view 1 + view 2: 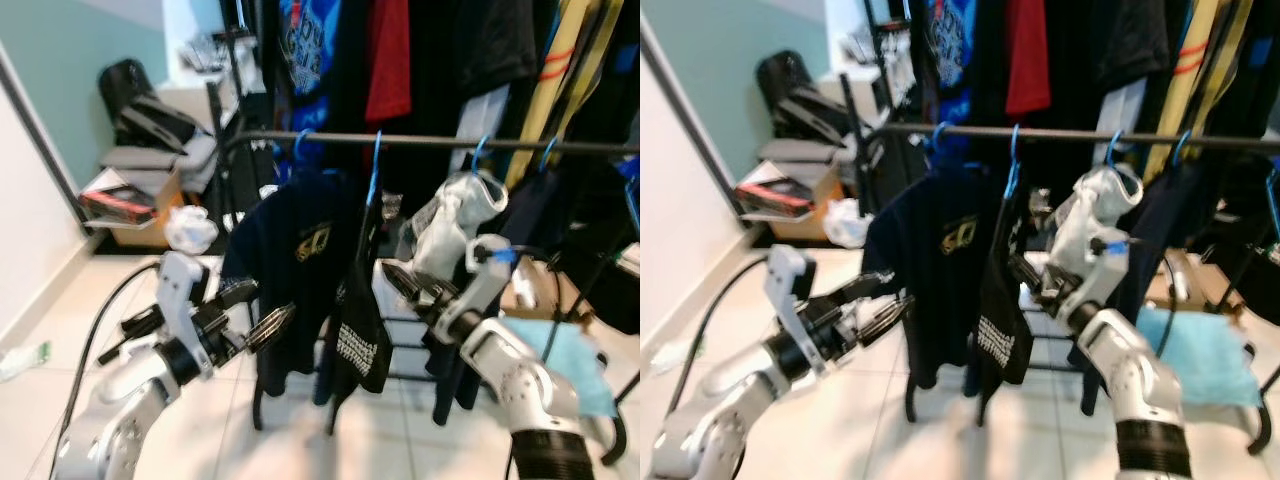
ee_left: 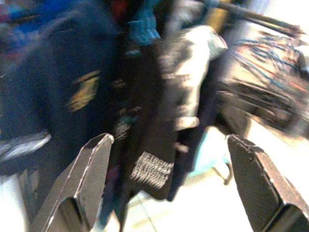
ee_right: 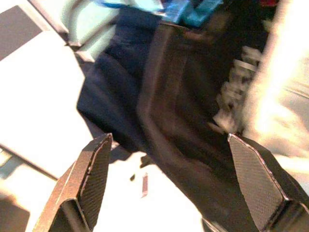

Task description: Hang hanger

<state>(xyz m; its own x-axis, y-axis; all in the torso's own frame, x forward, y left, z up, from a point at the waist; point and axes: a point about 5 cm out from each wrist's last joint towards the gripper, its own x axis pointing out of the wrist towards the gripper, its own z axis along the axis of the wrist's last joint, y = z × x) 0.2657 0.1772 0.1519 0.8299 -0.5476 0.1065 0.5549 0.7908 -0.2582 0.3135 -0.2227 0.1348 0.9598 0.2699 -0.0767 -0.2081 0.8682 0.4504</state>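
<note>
A black rail point(image 1: 430, 142) runs across the rack, with several blue hangers point(image 1: 375, 165) hooked on it. A navy T-shirt point(image 1: 300, 235) hangs at the left, a black garment with white lettering point(image 1: 362, 340) beside it, and a whitish garment point(image 1: 455, 215) further right. My left gripper point(image 1: 257, 308) is open just left of the navy shirt's lower half; in the left wrist view it point(image 2: 169, 137) holds nothing. My right gripper point(image 1: 408, 283) is open just right of the black garment, below the rail, and in the right wrist view it point(image 3: 170, 137) is also empty.
More clothes hang on a higher rail behind point(image 1: 390, 50). A cardboard box point(image 1: 135, 205), a white plastic bag point(image 1: 190, 228) and a black bag point(image 1: 130, 90) sit at the left. A light blue cloth point(image 1: 570, 365) lies at the right. A black cable point(image 1: 100, 310) hangs from my left arm above the tiled floor.
</note>
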